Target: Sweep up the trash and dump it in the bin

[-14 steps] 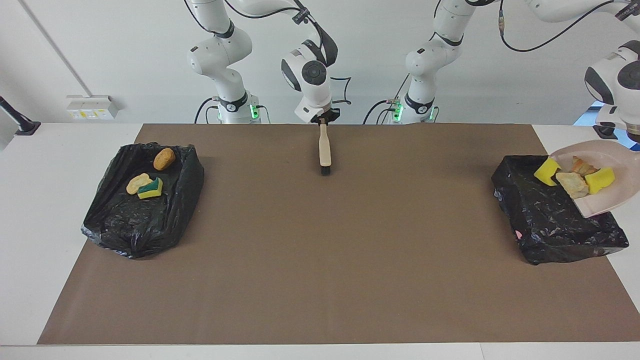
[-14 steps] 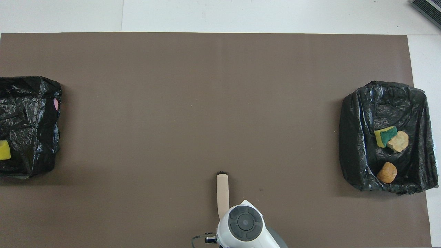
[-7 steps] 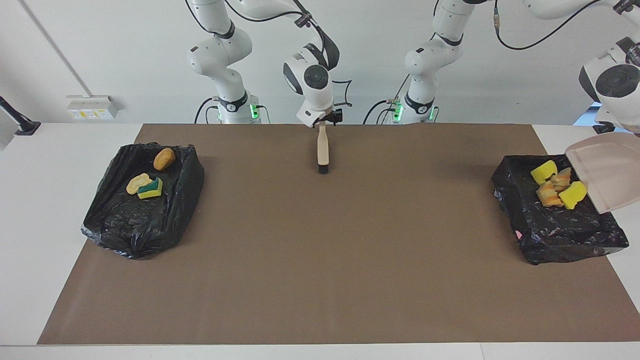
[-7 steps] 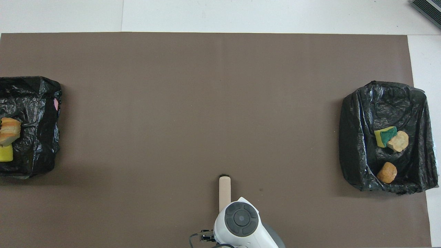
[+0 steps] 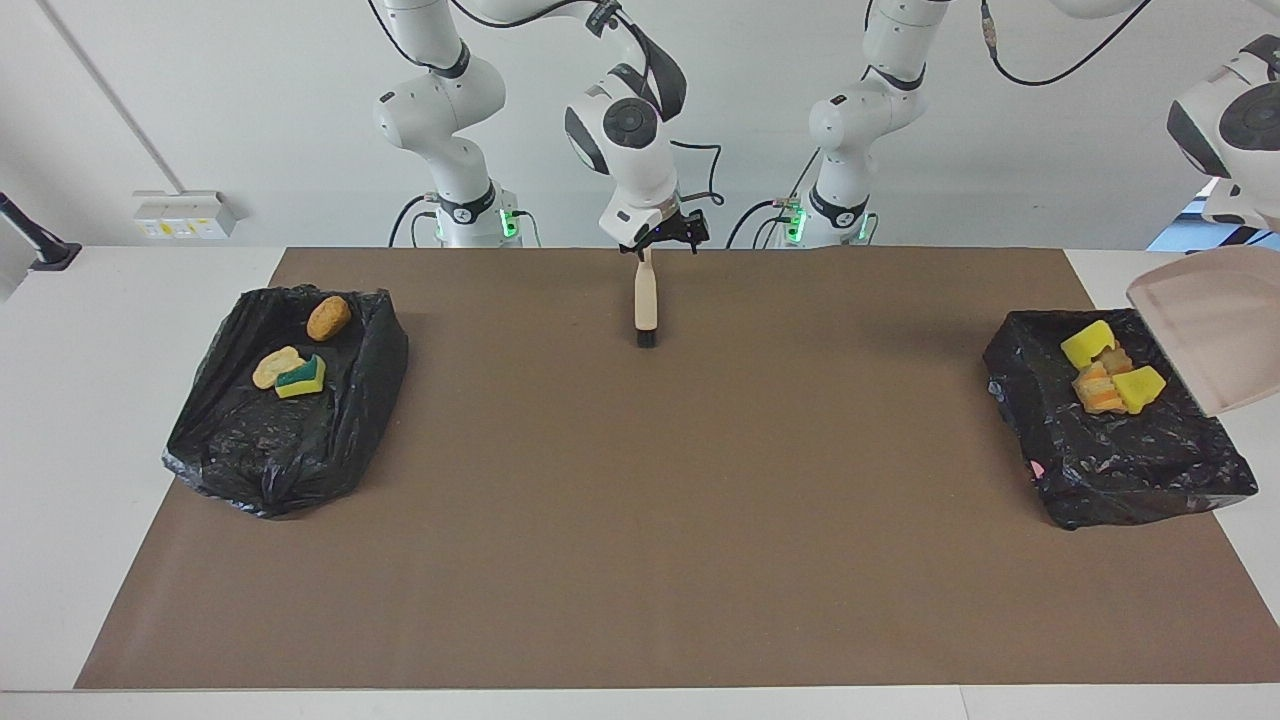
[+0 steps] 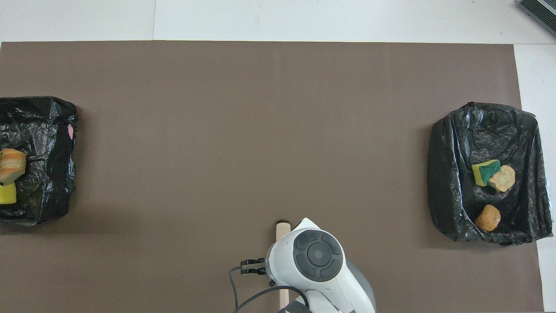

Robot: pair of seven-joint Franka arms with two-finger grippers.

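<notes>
Clock hours are read on the facing view, with twelve at the robots' edge of the brown mat that covers the bench.

At twelve o'clock, closest to the robots, the right hand hangs just over the near end of the brush. Its fingers are spread wide and hold nothing. The brush lies flat on the mat, its pale handle toward the robots and its dark bristles pointing toward six.

At three o'clock, the left hand is cut by the picture's edge. It holds the beige dustpan up in the air, though the grip itself cannot be seen. The pan tilts steeply, its open lip down over the black-lined bin at the left arm's end.

The trash lies in that bin, in the part nearest the robots: yellow sponge scraps and tan, orange-streaked bread lumps in one heap.

At nine o'clock a second black-lined bin holds an orange-brown lump, a tan lump and a green-and-yellow sponge.
</notes>
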